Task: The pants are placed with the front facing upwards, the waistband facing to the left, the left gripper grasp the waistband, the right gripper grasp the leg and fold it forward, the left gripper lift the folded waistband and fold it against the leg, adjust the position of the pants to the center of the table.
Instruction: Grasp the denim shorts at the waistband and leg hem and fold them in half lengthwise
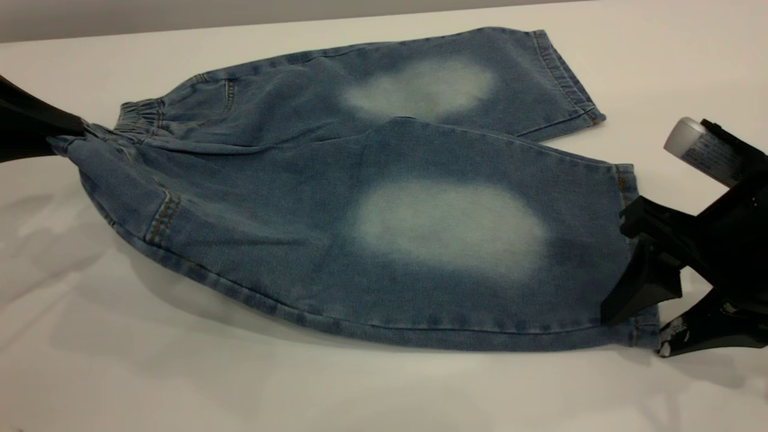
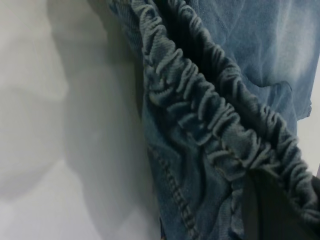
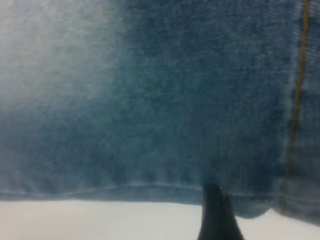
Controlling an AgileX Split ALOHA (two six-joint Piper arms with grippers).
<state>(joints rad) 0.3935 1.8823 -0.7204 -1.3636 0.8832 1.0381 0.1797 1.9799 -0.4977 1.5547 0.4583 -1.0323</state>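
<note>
Blue denim pants lie front up on the white table (image 1: 180,384), waistband (image 1: 137,115) to the left. My left gripper (image 1: 57,141) is at the far left edge, shut on the near end of the ruched waistband (image 2: 200,110), which is pulled up off the table; one dark finger (image 2: 267,212) shows under the gathers. The near leg (image 1: 450,228), with a pale oval on it, is raised slightly and casts a shadow. My right gripper (image 1: 645,312) is part open at that leg's hem at the right, one finger (image 3: 216,212) lying over the hem edge (image 3: 125,187).
The far leg (image 1: 420,90) lies flat toward the back of the table, its hem (image 1: 570,78) at the right. A silver labelled cylinder (image 1: 696,147) sits on the right arm. Bare tabletop stretches in front of the pants and to the far right.
</note>
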